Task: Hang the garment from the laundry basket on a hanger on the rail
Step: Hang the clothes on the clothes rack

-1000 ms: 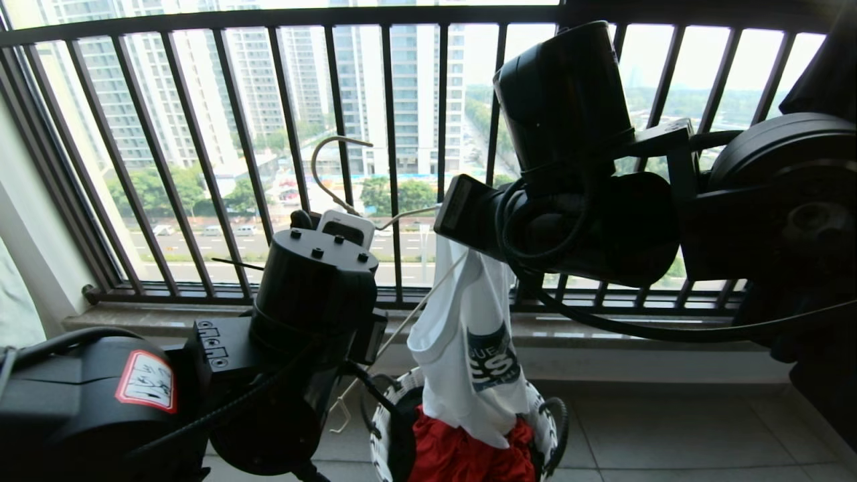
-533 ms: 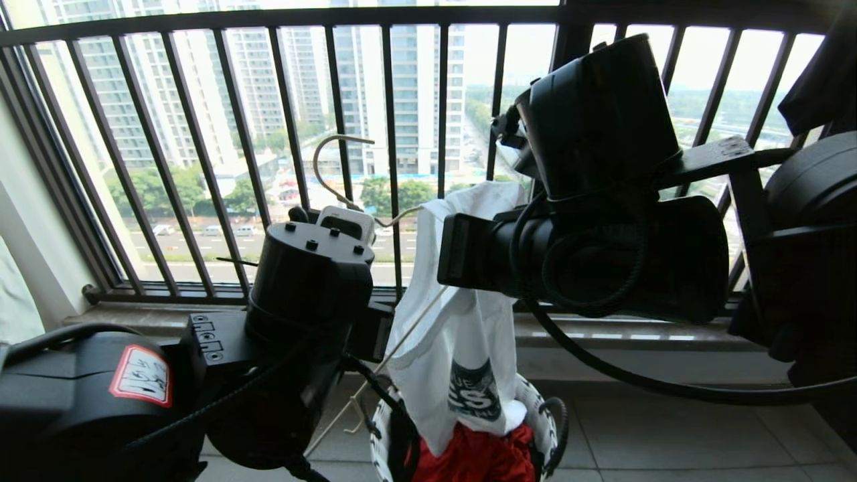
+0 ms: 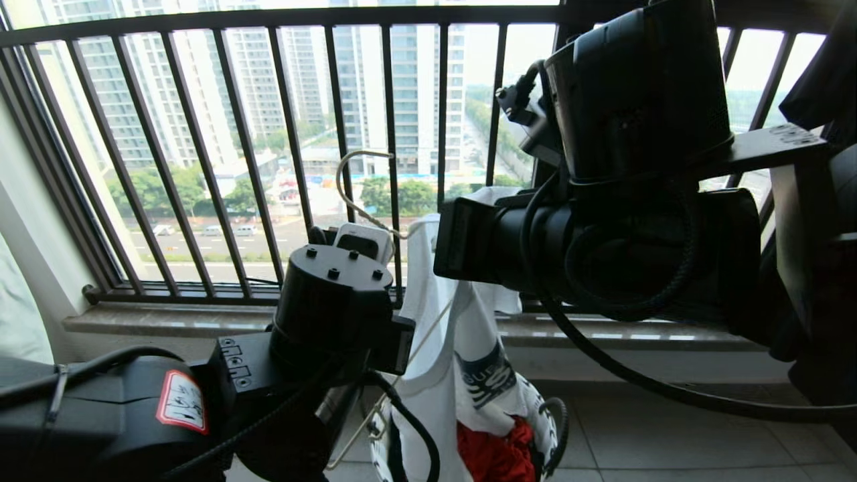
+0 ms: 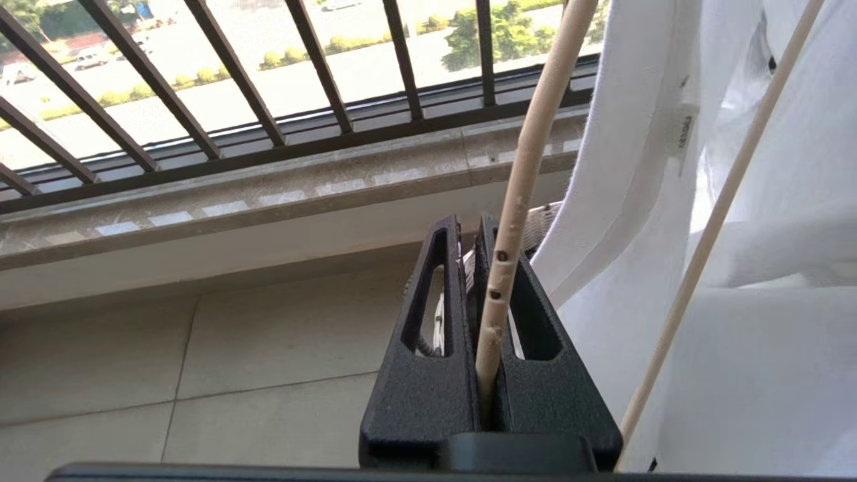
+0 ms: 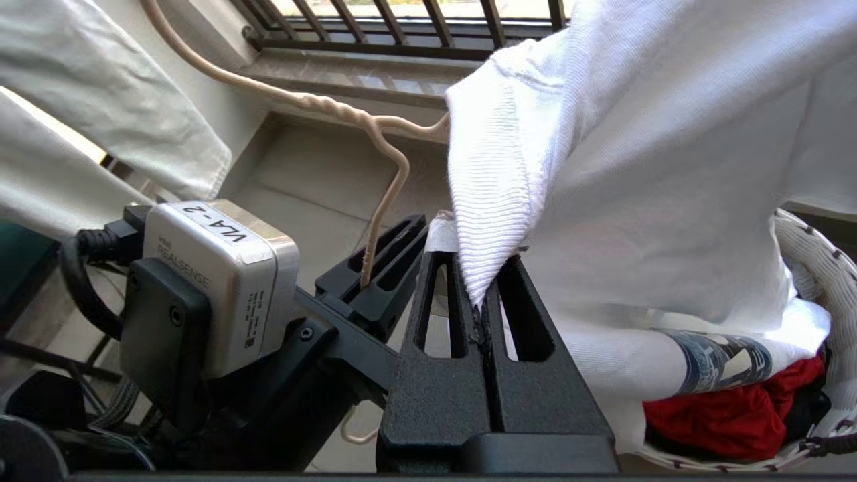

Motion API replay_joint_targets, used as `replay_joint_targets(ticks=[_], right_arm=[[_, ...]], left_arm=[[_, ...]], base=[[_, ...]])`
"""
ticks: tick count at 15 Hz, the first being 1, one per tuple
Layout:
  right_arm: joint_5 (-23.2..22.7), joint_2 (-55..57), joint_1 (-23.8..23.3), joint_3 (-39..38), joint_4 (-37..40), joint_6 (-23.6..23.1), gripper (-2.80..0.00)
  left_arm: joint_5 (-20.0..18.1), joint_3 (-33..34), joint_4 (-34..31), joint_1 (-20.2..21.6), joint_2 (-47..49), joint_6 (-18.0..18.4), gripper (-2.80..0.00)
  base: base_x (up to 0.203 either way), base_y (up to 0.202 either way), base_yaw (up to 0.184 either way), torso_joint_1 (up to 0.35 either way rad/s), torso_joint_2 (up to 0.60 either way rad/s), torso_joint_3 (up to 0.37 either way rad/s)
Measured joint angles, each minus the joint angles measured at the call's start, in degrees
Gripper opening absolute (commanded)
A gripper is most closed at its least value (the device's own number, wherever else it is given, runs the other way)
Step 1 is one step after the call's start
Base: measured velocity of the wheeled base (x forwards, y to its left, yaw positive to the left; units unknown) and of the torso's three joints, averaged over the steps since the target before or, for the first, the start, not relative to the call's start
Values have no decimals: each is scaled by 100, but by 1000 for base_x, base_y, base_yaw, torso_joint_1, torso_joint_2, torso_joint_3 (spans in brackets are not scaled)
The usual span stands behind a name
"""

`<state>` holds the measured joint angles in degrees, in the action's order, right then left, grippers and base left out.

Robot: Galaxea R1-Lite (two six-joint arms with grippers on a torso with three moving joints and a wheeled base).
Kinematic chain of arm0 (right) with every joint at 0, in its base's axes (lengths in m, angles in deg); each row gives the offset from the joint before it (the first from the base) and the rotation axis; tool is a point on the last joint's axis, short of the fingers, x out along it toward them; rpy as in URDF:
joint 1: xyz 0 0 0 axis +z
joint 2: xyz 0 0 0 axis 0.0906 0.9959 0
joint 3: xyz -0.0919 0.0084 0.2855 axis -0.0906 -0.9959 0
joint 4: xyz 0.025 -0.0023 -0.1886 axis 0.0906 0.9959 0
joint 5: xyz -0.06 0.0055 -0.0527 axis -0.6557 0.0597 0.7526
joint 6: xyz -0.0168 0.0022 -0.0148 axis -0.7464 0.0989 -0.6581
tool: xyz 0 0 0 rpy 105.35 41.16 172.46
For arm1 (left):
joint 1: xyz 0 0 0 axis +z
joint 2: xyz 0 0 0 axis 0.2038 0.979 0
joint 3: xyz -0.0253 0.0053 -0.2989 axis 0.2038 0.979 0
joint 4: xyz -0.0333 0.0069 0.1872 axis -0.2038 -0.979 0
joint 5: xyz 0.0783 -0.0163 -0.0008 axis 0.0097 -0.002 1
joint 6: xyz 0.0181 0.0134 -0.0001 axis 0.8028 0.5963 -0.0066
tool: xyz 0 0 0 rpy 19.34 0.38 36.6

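Ribbed white garment (image 5: 643, 167) collar pinched beside thin, seemingly wire hanger (image 4: 515, 201).

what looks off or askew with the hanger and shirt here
The hanger is tilted steeply, pinched by one arm in the left end effector rather than hanging level. The shirt is bunched along it, its hem trailing into the basket, collar gripped by the right end effector.
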<state>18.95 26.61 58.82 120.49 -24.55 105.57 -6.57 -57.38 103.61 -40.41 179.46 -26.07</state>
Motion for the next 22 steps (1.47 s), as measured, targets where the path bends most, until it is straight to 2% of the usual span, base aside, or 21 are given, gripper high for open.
replay_joint_targets(ticks=[3, 8, 17, 22], right_arm=[[12, 70, 155, -1, -155, -287, -280], [20, 146, 199, 83, -463, -1161, -280], [202, 7, 641, 138, -432, -1713, -280], [328, -33, 769, 140, -435, -1849, -280]], left_arm=[[-306, 193, 634, -124, -2, 53, -280], [-315, 259, 1001, -144, -77, 124, -280], [-318, 252, 1303, 17, -50, 232, -280], [-313, 257, 1298, 25, -33, 231, -280]], base=[[0, 0, 0, 0, 0, 0], [0, 0, 0, 0, 0, 0], [0, 0, 0, 0, 0, 0], [0, 0, 0, 0, 0, 0]])
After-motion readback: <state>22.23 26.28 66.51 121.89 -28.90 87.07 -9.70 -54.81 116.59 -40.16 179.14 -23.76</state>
